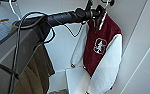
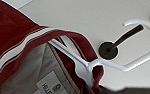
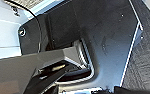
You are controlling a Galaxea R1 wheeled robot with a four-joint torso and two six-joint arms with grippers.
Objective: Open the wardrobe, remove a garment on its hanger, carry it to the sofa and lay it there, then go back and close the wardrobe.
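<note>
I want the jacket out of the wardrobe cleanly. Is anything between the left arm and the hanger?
Nothing visible. The left arm reaches over the olive-brown coat to the neck of the jacket; the hanger hooks over a dark peg.

The garment [image 1: 101, 47], maroon with white sleeves and a white chest emblem, hangs upright inside the open wardrobe [image 1: 63, 47] (white-walled) on the hanger [image 2: 131, 65], whose thin white hook apparently circles a dark peg.
</note>
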